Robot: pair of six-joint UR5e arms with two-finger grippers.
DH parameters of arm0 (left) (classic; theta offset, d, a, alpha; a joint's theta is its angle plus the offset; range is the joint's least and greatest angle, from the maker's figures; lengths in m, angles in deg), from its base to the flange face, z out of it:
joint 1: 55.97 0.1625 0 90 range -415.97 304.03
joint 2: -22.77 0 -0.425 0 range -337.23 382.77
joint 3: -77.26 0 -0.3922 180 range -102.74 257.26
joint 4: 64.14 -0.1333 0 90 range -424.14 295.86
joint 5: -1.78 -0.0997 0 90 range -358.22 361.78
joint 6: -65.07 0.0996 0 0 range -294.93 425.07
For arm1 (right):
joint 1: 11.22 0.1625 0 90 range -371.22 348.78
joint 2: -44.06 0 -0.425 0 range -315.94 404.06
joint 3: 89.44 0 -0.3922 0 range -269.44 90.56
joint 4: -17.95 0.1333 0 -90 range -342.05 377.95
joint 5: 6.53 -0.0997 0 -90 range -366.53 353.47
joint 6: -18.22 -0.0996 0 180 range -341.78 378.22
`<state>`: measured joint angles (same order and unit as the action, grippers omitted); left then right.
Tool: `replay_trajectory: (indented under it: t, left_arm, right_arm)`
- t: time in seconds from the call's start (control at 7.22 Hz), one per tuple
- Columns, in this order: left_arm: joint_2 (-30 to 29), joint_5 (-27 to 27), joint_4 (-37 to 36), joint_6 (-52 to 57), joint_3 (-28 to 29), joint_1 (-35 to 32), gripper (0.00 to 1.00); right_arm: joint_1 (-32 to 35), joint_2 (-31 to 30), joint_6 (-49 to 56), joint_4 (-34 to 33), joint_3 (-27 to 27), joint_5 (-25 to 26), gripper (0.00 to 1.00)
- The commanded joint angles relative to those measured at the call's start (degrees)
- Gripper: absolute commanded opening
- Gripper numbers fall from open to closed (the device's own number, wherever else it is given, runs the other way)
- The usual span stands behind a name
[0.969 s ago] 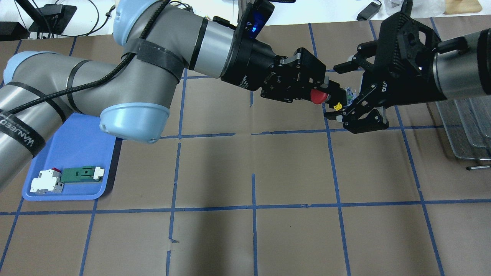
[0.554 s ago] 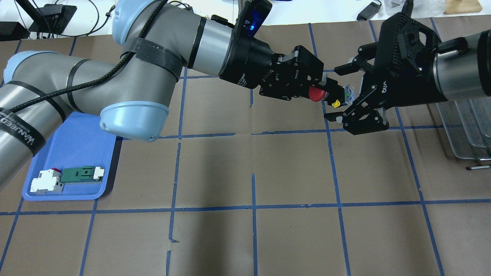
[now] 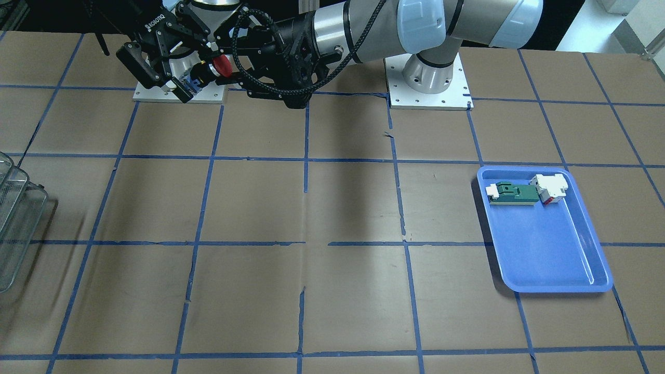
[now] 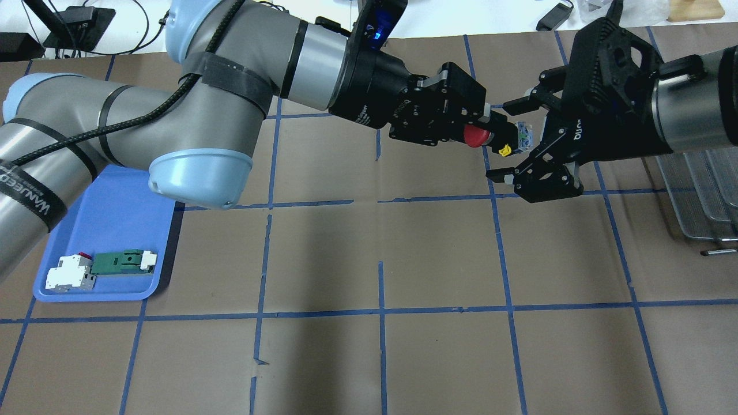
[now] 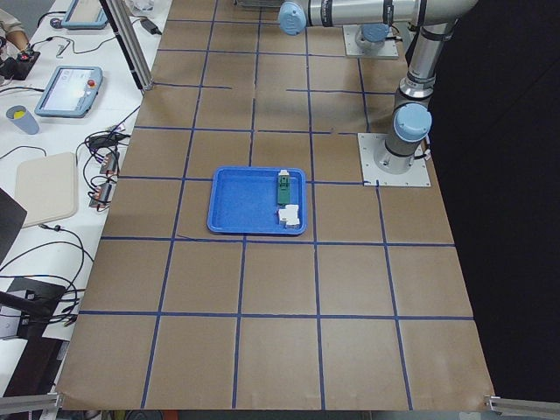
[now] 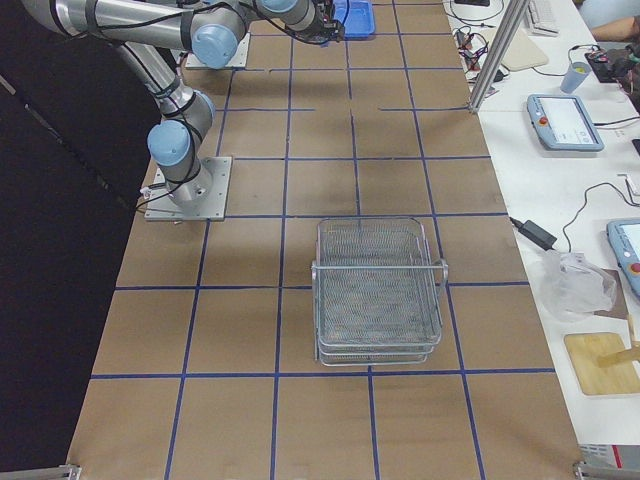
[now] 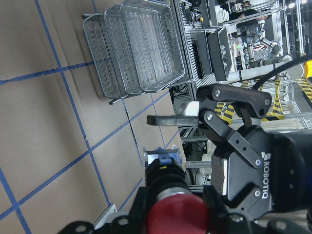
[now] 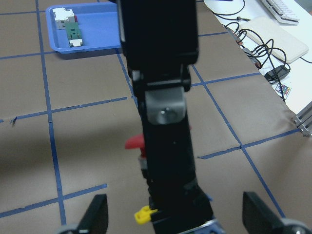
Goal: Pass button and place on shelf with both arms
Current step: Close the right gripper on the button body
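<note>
My left gripper (image 4: pixel 489 132) is shut on the button (image 4: pixel 476 137) and holds it level in the air, red cap toward the left wrist, black base pointing at my right gripper (image 4: pixel 508 141). The right gripper is open, and its two fingers stand on either side of the button's base tip without touching it. In the front view the button (image 3: pixel 222 65) sits between both grippers near the robot's base. The right wrist view shows the red cap (image 8: pixel 134 143) beside the left gripper's finger (image 8: pixel 166 112). The wire shelf (image 4: pixel 700 190) stands at the right.
A blue tray (image 4: pixel 115 213) at the left holds a white block (image 4: pixel 69 272) and a green board (image 4: pixel 118 262). The shelf also shows in the right side view (image 6: pixel 378 290) and the left wrist view (image 7: pixel 136 48). Brown paper with blue tape lines covers the table.
My left gripper has carried the button a little farther back, bringing its base between the right gripper's fingers. The right gripper has stayed open.
</note>
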<state>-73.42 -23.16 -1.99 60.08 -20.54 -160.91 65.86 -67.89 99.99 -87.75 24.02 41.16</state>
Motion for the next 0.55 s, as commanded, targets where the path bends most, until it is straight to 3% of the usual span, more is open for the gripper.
replay_trajectory:
  t: [0.0, 0.14, 0.28, 0.42]
  left_arm:
    - [0.0, 0.0, 0.0, -0.4, 0.0, 0.0, 0.00]
    - [0.1, 0.0, 0.0, -0.4, 0.0, 0.0, 0.00]
    - [0.3, 0.0, 0.0, -0.5, 0.0, 0.0, 0.00]
    - [0.4, 0.0, 0.0, -0.8, 0.0, -0.1, 0.00]
  right_arm:
    - [-0.1, 0.0, 0.0, 0.0, -0.2, 0.6, 0.46]
    - [-0.1, 0.0, 0.0, 0.0, -0.3, 0.8, 0.15]
    - [0.0, 0.0, 0.0, 0.1, -0.5, 0.9, 0.00]
    - [-0.1, 0.0, 0.0, 0.1, -0.5, 0.9, 0.00]
